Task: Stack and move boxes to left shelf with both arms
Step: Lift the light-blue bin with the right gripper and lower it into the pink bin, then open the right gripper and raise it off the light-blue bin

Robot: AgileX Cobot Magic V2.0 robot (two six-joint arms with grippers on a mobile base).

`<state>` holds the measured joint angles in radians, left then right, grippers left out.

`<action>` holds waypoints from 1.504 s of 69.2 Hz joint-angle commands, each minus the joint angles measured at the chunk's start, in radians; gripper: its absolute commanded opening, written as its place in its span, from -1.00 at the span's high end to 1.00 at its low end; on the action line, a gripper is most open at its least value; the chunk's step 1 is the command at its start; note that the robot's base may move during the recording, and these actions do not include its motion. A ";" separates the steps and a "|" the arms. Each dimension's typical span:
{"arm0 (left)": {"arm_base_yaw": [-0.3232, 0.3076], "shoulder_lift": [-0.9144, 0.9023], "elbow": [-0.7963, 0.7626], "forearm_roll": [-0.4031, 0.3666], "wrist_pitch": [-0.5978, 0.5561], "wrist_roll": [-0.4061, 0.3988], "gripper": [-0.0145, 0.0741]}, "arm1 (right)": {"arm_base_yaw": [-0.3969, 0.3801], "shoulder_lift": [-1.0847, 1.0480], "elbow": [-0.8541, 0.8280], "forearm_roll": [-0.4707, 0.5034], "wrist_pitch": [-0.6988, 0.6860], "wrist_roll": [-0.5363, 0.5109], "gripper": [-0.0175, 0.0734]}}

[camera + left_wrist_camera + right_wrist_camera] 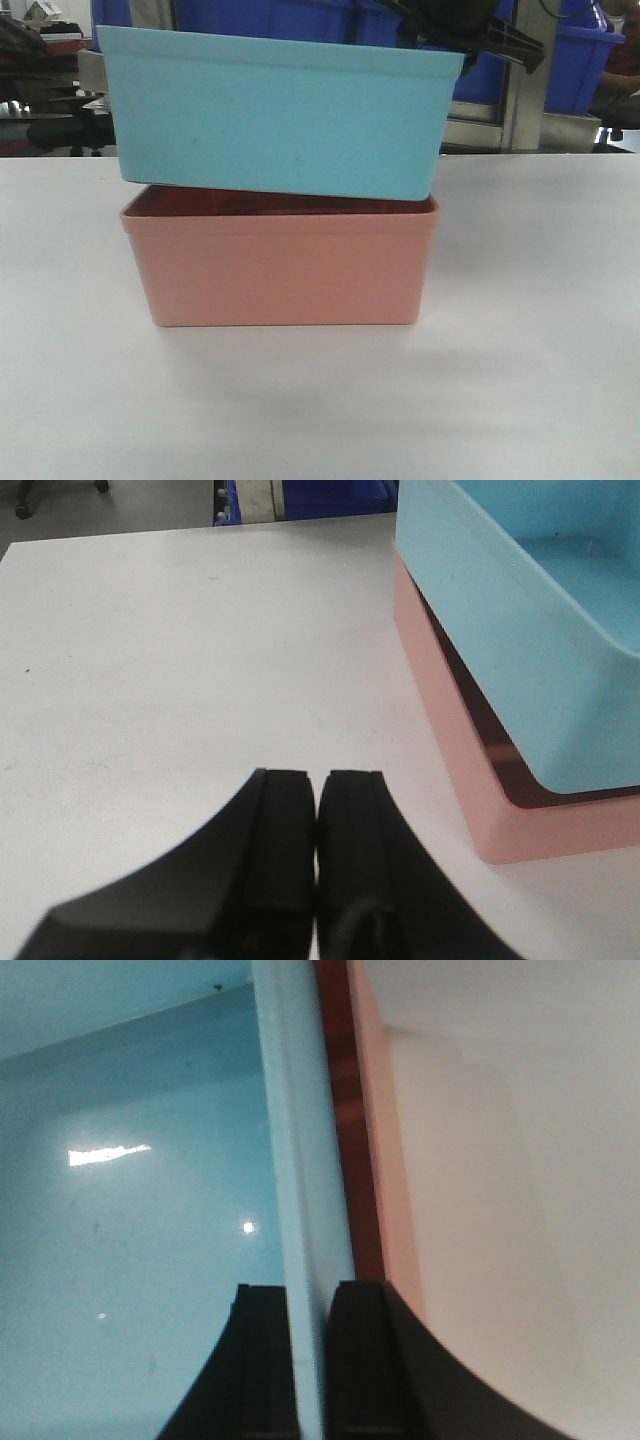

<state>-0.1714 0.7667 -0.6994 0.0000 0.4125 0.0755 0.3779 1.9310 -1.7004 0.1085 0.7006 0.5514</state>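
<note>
Upper bin (280, 120): light sky blue, plain throughout, w/ a few faint dark specks on front wall and bright white glare spots on inner floor in rt wrist view; lower bin (285, 270): salmon pink, plain outside, inner wall reading darker reddish-brown in shadow. Tabletop (540, 380): white to pale grey, uniform, soft grey shadow in front of the bins; crates (300, 18) in bkgd: deep blue, post (527, 100) beside them dull grey metal. Left gripper (318, 810) and right gripper (305, 1310): matte black, plain.
</note>
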 commanded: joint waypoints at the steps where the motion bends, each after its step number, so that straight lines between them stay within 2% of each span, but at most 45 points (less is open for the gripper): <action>1: 0.001 -0.008 -0.027 -0.008 -0.076 0.000 0.69 | -0.003 -0.059 -0.042 0.025 -0.116 0.013 0.49; 39: -0.001 -0.008 -0.027 -0.008 -0.076 0.000 0.69 | -0.003 -0.038 -0.042 -0.090 -0.136 0.011 0.49; 77: -0.001 -0.008 -0.027 -0.010 -0.076 0.000 0.69 | -0.003 -0.037 -0.042 -0.090 -0.128 0.003 0.47; 84: -0.001 -0.008 -0.027 -0.010 -0.076 0.000 0.69 | -0.003 -0.041 -0.042 -0.090 -0.125 -0.010 0.27; 97: -0.001 -0.008 -0.027 -0.012 -0.074 0.000 0.69 | -0.003 -0.044 -0.042 -0.097 -0.117 -0.015 -0.59; 102: -0.001 -0.008 -0.027 -0.016 -0.069 0.000 0.69 | -0.003 -0.048 -0.042 -0.109 -0.103 -0.015 -0.78; 104: -0.001 -0.008 -0.027 -0.016 -0.067 0.000 0.69 | -0.003 -0.053 -0.042 -0.122 -0.096 -0.015 -0.76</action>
<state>-0.1714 0.7667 -0.6994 0.0000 0.4143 0.0755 0.3779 1.9556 -1.7029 0.0119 0.6491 0.5471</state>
